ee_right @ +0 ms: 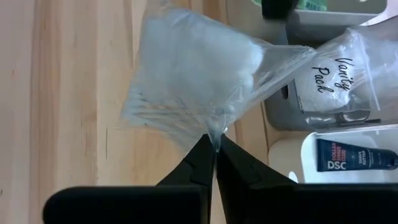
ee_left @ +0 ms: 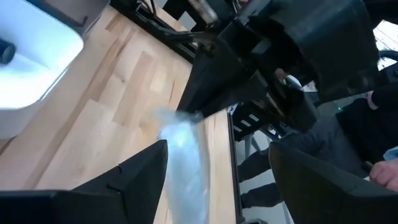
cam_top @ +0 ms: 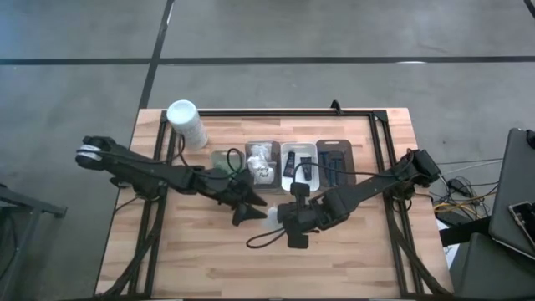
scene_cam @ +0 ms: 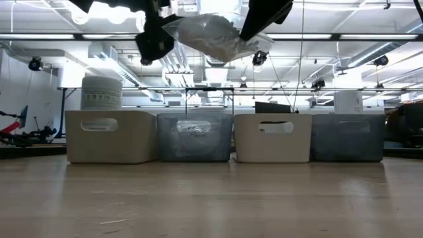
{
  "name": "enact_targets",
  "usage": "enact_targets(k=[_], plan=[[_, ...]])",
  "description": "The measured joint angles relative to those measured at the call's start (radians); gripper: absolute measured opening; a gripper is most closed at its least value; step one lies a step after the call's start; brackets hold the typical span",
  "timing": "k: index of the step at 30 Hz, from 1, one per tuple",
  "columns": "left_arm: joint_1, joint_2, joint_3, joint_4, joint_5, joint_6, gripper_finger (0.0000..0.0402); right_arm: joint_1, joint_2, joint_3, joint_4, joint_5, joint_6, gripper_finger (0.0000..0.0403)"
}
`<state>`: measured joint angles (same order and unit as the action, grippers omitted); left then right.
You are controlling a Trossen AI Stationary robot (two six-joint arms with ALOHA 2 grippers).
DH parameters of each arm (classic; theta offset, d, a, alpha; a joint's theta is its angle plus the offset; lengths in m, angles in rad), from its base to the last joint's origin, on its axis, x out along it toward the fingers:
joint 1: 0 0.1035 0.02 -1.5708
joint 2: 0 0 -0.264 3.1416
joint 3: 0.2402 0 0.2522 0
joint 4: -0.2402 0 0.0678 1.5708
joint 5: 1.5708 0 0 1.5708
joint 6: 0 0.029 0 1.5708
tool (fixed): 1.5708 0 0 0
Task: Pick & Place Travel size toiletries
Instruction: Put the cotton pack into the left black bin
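**Packet pinched by 1 corner, trays just ahead**

Packet (ee_right: 199,81) hangs clear of the table (ee_right: 74,93), its edge clamped between the closed fingertips of the right gripper (ee_right: 214,149). From that pinch the bag spreads outward, toward the left gripper. The left gripper (ee_left: 217,168) sits alongside, fingers apart, almost touching the bag. Judged from this, the right arm hands it over to the left gripper.

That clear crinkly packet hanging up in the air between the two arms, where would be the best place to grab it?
Probably by a free corner or edge. The packet is a limp, puffy bag, and the right gripper already pinches one pointed corner with its jaws shut on it. The left gripper, jaws open, would best come from the opposite side and close flat across the thin film, not the bulging middle.
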<state>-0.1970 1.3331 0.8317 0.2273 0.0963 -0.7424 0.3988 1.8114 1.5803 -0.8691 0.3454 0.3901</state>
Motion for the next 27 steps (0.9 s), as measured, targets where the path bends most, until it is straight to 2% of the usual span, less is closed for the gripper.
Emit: enact_targets(k=[6,11,14,21,27], plan=[[0.001,0.109,0.103,-0.021,0.000,0.018,0.0284,0.000,0.000,0.000,0.002,0.006,0.003,0.0008],[0.004,0.165,0.175,-0.162,-0.005,0.032,0.0284,0.003,0.001,0.000,-0.009,0.014,0.013,0.0008],[0.004,0.158,0.190,-0.219,-0.020,0.035,0.0284,0.002,0.001,0.000,-0.030,0.018,0.036,0.0008],[0.010,0.091,0.183,-0.311,-0.151,0.077,0.0284,0.003,0.001,0.000,-0.075,0.025,0.063,0.0008],[0.026,0.097,0.178,-0.291,-0.136,0.087,0.0284,0.003,0.001,0.000,-0.070,0.025,0.050,0.0008]])
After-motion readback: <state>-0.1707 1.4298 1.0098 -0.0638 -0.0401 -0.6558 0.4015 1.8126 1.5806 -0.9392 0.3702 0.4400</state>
